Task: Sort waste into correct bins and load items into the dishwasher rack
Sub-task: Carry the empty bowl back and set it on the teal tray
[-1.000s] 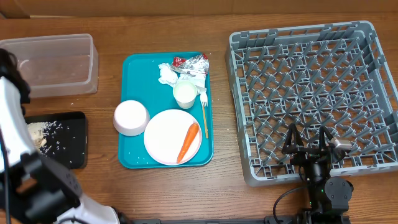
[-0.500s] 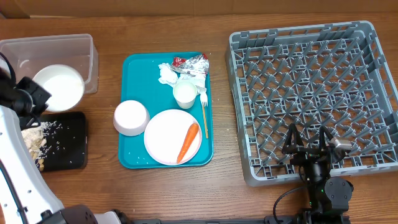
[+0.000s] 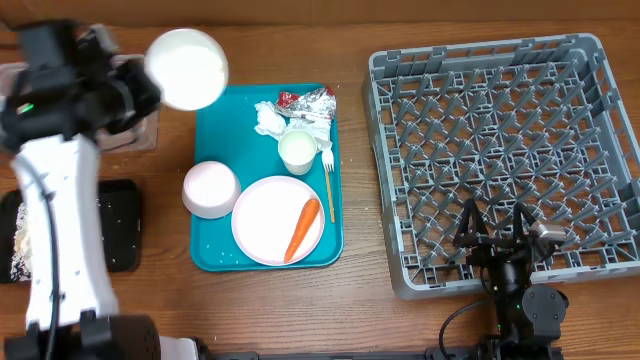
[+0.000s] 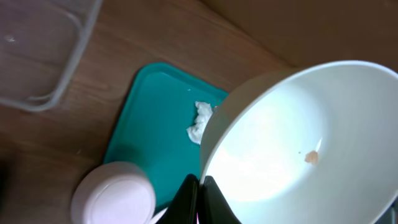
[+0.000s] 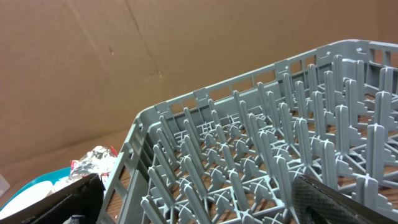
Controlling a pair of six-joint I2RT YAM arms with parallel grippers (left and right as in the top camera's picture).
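My left gripper (image 4: pixel 200 190) is shut on the rim of a small white bowl (image 3: pixel 186 67), held in the air over the far left corner of the teal tray (image 3: pixel 215 255). One beige bit (image 4: pixel 312 157) clings inside the bowl. On the tray lie a second bowl (image 3: pixel 210 189) upside down, a plate (image 3: pixel 262 222) with the carrot (image 3: pixel 302 228), a cup (image 3: pixel 297 152), a fork (image 3: pixel 328 185), napkins (image 3: pixel 268 118) and the foil wrapper (image 3: pixel 310 101). My right gripper (image 3: pixel 497 225) hangs open over the front edge of the grey rack (image 3: pixel 610 90).
The black tray (image 3: pixel 120 235) at the left holds beige food bits (image 3: pixel 20 245). My left arm covers most of the clear tub (image 4: pixel 37 50) at the far left. Bare wood lies between the teal tray and the rack.
The left arm has swung up and to the right, carrying the bowl from beside the clear tub to above the teal tray's far left corner. The right arm has not moved.
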